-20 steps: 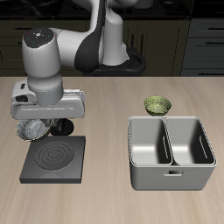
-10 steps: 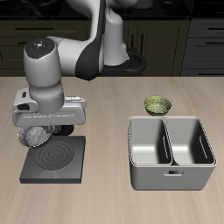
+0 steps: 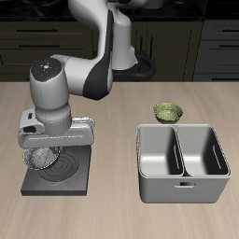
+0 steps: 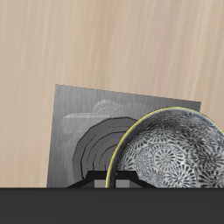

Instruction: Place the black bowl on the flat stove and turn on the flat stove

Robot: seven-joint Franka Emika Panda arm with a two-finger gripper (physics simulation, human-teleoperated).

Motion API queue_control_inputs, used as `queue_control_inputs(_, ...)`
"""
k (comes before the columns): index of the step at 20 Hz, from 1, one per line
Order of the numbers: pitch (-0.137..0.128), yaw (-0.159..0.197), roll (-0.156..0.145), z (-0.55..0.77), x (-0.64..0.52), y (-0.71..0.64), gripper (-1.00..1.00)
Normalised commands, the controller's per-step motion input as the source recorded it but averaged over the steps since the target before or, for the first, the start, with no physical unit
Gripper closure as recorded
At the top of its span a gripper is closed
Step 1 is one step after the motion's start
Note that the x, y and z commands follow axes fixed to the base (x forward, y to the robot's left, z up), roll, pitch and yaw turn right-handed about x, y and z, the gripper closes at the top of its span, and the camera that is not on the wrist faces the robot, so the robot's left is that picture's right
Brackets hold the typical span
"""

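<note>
Black bowl [image 3: 40, 155] hangs tilted over the flat stove [image 3: 75, 175], at the edge of the plate, mottled silvery inside showing. Wrist view: bowl [image 4: 171, 149] fills the near field, rim overlapping the stove's ring marks [image 4: 96, 144]. Whether bowl touches the plate: cannot tell. Pincer [image 3: 45, 149] is clamped on the bowl's rim, the arm's grey wrist block directly above it. Stove lies with bare bench [image 3: 112, 121] in front of it. Well apart: grey two-compartment tray [image 3: 183, 187]; olive-green bowl [image 3: 168, 112] just behind it.
</note>
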Motion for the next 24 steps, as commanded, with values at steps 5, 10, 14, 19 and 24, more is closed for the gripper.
queue_control_inputs(5, 0.034, 0.013, -0.027, -0.23, 0.07, 0.13, 1.0)
queue_control_inputs(10, 0.052, -0.026, -0.005, -0.11, -0.07, 0.15, -1.0)
queue_control_inputs(14, 0.001, -0.017, -0.003, 0.06, -0.19, 0.17, -1.0)
queue_control_inputs(19, 0.005, -0.013, -0.018, 0.07, -0.21, 0.12, -1.0)
queue_control_inputs(24, -0.057, -0.017, 0.005, 0.26, -0.49, 0.07, -1.0)
